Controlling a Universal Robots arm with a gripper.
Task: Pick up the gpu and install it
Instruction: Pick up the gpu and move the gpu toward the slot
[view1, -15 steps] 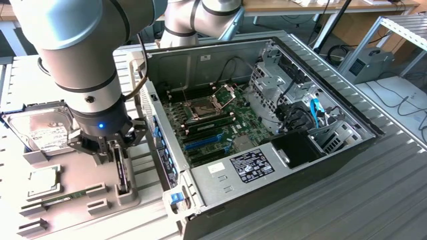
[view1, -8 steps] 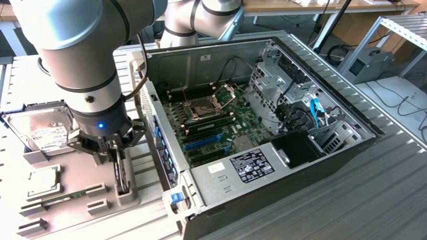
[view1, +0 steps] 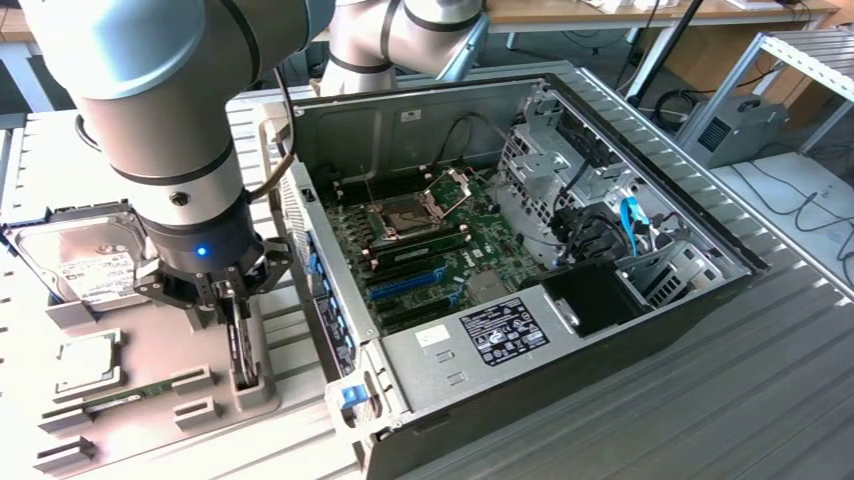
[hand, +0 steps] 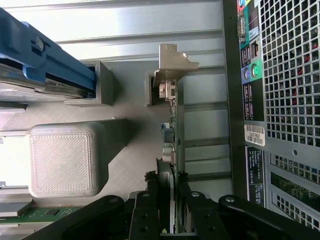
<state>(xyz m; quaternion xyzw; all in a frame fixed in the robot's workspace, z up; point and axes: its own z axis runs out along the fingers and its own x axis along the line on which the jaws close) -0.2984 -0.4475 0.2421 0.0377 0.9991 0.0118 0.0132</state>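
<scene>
Wrist view: thin flat black gpu (hand: 167, 167) stands on edge, sandwiched between the black metal fingers (hand: 145, 215) of the gripper (hand: 167, 189). One finger sits on each face and both look pressed against the card, so it reads as clamped on the gpu. The bent silver metal end bracket (hand: 173, 62) sits at the far end, well clear of the fingers. The card's lower edge sits in a grey slotted plastic holder (view1: 248, 392), not lifted.

Exterior view: the holder is on the light grey ribbed metal worktop (view1: 747, 400), toward the exterior view's left, just beside the rear wall of the open black steel computer case (view1: 694, 290). Green motherboard (view1: 441, 255) lies exposed inside.

Around it:
- a silver hard drive with white label (view1: 83, 262) in its cradle, near the arm
- a square silver CPU (view1: 83, 360)
- a narrow green RAM stick (view1: 127, 398)
- a rounded grey printed block with layered texture (hand: 67, 160), just beside the gpu

The case's perforated rear grille (hand: 295, 75) runs close along the card's other side.
</scene>
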